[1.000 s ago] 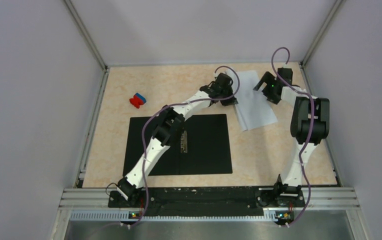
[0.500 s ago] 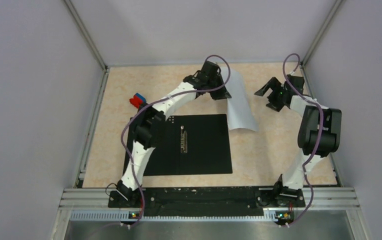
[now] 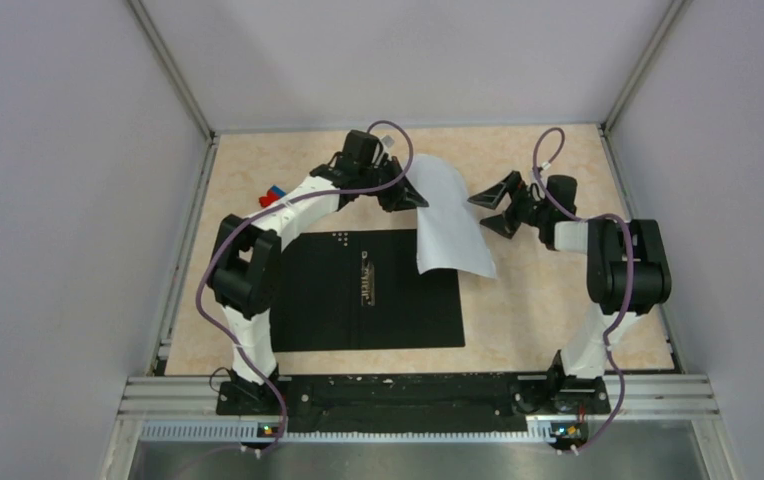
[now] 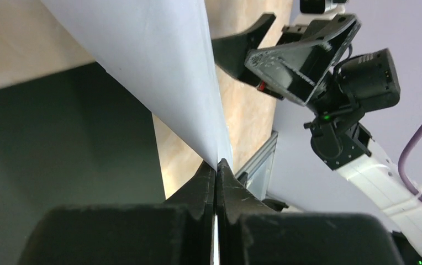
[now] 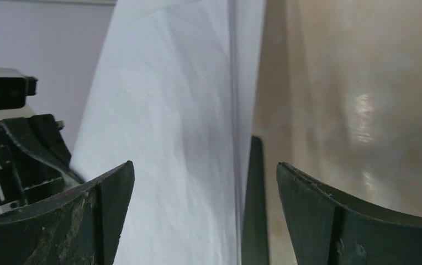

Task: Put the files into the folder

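Note:
The folder lies open, black inside up, with its metal spine clip in the middle. My left gripper is shut on the edge of the white files, which hang curved in the air over the folder's right edge. In the left wrist view the files run into the closed jaws, above the black folder. My right gripper is open and empty, just right of the files, which fill its wrist view.
A small red-and-blue block lies on the beige tabletop behind the folder's left part, partly hidden by my left arm. Grey walls enclose the table on three sides.
My left gripper has lifted the files and carried them left toward the folder. My right gripper has stayed open and followed leftward.

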### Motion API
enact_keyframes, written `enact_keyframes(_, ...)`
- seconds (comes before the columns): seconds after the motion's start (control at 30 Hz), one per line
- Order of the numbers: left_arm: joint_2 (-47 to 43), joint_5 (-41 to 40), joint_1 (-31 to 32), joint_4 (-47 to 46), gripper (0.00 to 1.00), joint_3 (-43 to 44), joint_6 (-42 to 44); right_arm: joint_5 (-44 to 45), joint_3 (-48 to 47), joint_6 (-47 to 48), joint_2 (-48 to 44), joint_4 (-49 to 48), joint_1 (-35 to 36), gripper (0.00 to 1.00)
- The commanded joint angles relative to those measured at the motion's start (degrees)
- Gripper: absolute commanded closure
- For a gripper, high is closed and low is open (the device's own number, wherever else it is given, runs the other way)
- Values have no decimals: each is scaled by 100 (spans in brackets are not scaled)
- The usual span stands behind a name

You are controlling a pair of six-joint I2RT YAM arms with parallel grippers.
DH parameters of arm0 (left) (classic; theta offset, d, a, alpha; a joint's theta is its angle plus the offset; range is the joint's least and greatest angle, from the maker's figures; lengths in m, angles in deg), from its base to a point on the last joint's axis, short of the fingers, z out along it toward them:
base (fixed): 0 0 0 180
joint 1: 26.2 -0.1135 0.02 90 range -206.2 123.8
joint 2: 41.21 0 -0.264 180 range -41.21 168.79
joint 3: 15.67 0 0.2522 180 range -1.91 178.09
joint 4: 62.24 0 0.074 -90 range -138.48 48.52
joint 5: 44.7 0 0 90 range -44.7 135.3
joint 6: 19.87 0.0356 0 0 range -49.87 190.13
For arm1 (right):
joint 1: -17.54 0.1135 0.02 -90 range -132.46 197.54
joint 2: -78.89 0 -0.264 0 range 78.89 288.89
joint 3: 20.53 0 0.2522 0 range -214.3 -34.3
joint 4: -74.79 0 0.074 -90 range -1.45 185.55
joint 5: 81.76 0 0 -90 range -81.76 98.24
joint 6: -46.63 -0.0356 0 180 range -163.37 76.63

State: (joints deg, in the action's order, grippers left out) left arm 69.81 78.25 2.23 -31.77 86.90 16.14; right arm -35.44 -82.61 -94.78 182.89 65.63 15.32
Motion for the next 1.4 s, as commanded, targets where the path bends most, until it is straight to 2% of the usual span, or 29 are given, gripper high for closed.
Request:
enact_keyframes(0.0,-613,660,-60,-637,100,-347,-71,-415,-59,-722,57,-1407,186,1)
enact_keyframes(0.1,-801,841,-164,-998,100,-756,-229,-480,-147,-1000,184,-1601,430,1)
enact_keyframes(0.3,-1109,1013,-299,-1204,100,-1049,-319,-329,-179,-762,196,-1147,469,1)
enact_keyframes(0.57,-1194,1189,-300,-1166,100,-1268,-286,-666,-15,-1514,65,-2112,852,2)
enact_keyframes(0.7,-1345,1230,-302,-1095,100,-1510,-206,-676,242,-1723,-81,-2405,965,6)
enact_keyframes(0.8,-1440,1156,-304,-668,100,-1547,10,-710,588,-2008,-112,-2829,1033,19)
enact_keyframes(0.87,-1501,1013,-304,-247,97,-1539,222,-657,759,-2055,-134,-2904,1084,34)
enact_keyframes(0.9,-1536,857,-300,39,91,-1524,378,-624,836,-2042,-157,-2912,1099,46)
enact_keyframes(1.0,-1739,382,-285,828,71,-1509,896,-491,1057,-1831,-266,-2635,1152,68)
enact_keyframes(1.07,-1889,-27,-212,1188,42,-1604,1169,-268,1099,-1327,-446,-1918,1181,82)
enact_keyframes(1.1,-1939,-220,-162,1348,36,-1632,1299,-65,1054,-926,-565,-1404,1211,87)
enact_keyframes(1.2,-2077,-716,-44,1590,33,-1816,1548,586,813,178,-866,384,1361,97)
enact_keyframes(1.37,-2049,-1364,239,1667,40,-2065,1677,1171,793,964,-907,1308,1473,100)
